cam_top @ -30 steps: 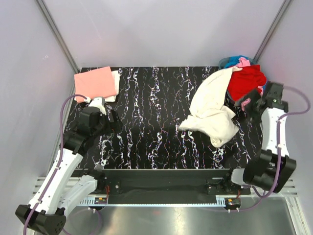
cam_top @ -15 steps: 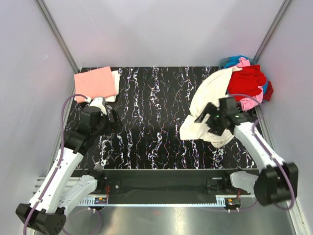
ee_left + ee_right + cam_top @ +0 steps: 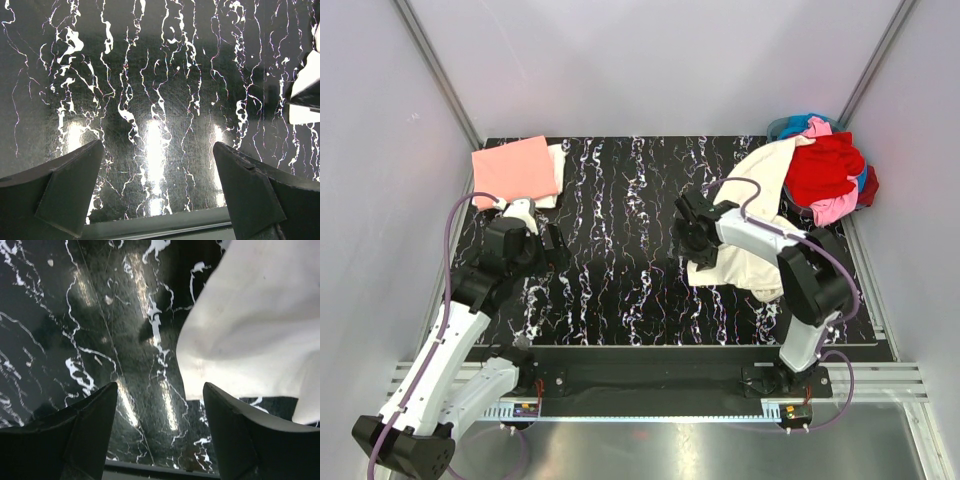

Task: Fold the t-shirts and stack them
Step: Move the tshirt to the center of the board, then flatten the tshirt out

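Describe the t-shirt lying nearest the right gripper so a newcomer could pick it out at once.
Look at the right half of the black, white-veined marble-patterned table. A large cream cloth t-shirt trails from the heap of crumpled red, pink and blue shirts in the far right corner toward the middle. It is the only pale, spread-out garment there, and the biggest.

The white shirt (image 3: 557, 165) is mostly covered by the salmon-pink shirt (image 3: 515, 170), the blue shirt (image 3: 785, 125) largely by the red shirt (image 3: 825, 165). The cream shirt (image 3: 250, 325) is cut off by the right wrist view's edge.
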You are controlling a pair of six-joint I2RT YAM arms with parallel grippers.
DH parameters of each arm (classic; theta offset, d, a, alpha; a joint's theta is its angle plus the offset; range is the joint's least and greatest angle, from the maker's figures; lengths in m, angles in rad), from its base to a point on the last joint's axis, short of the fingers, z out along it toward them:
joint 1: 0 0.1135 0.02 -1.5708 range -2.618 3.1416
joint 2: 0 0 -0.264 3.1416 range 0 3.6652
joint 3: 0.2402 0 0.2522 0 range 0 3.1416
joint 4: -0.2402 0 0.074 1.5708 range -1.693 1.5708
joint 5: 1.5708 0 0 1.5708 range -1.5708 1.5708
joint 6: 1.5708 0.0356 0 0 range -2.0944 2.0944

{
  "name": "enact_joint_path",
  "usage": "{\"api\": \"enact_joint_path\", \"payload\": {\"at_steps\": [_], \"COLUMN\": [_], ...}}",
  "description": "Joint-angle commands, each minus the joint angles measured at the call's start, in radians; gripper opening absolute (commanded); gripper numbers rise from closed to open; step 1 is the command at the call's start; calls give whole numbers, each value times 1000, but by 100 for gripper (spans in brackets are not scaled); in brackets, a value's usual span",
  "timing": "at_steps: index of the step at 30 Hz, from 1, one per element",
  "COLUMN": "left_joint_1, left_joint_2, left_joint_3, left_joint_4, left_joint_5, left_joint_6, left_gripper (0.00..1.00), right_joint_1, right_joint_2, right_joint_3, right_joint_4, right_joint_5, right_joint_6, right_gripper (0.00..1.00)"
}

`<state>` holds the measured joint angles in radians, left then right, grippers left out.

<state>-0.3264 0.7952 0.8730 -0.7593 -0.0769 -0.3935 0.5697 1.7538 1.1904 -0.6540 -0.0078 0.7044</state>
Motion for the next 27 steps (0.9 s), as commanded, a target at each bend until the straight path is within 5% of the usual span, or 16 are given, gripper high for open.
{"api": "enact_joint_path", "payload": {"at_steps": [1, 6, 13, 21, 24, 27], "left_joint_1": [-2, -3, -2, -2, -2, -2], "left_joint_2": [-4, -8, -11, -14, -17, -19], "left_joint_3": [7, 7, 9, 9, 9, 9], "left_joint_4": [26, 28, 28, 29, 28, 28], "left_joint_5": [-18, -18, -17, -18, -17, -18], "left_joint_6": [-5, -5, -4, -4, -4, -4], "left_gripper": [99, 99, 99, 99, 99, 99], "right_joint_1": [32, 50, 53, 93, 107, 119], "right_joint_2": [78, 115, 125, 183, 220, 231], "right_joint_3": [81, 61, 49, 112, 155, 186], "right_joint_4": [-65, -81, -75, -136, -174, -164], "right_joint_5": [106, 135, 138, 178, 186, 119], "right_joint_6": [-22, -16, -20, -57, -77, -95], "right_gripper": [76, 72, 35, 17, 1, 0]}}
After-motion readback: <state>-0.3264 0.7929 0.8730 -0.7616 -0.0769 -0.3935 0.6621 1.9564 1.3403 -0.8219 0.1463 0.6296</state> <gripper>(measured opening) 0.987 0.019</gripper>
